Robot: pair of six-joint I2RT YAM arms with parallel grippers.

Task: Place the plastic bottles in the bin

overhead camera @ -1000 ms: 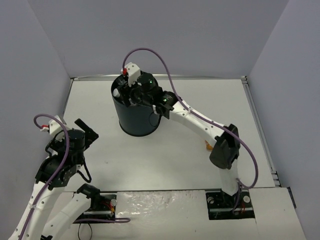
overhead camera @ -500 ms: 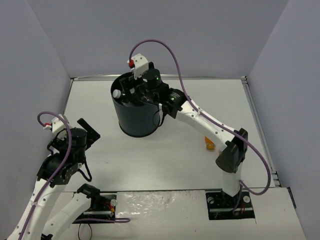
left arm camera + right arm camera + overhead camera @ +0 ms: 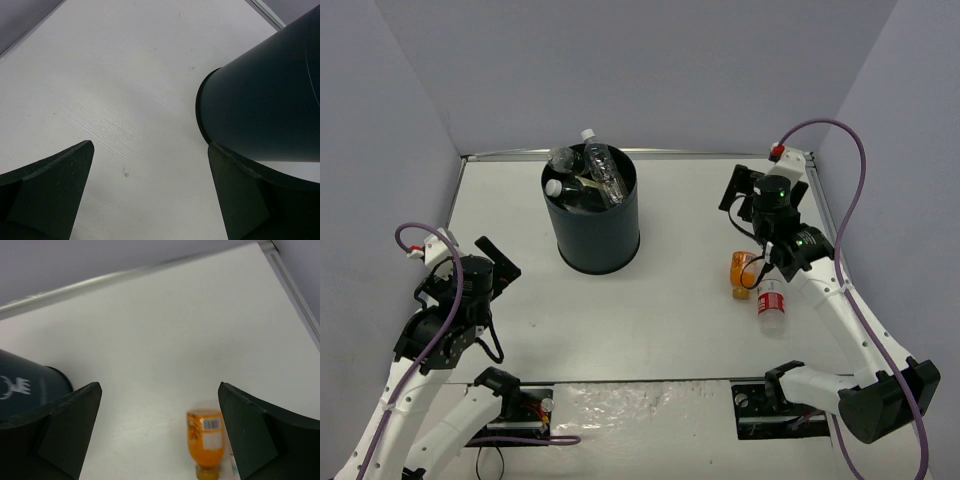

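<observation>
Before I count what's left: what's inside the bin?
The bin holds a slim clear bottle leaning cap-up, a white-capped bottle and a third bottle behind it. Anything deeper is hidden.

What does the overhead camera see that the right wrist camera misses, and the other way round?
Only the overhead view looks into the bin, where a clear bottle pokes above the rim, and shows the left arm. Only the right wrist view shows the barcode on the orange bottle and a white emblem on the bin's wall. Both show the bin and the orange bottle on the table.
</observation>
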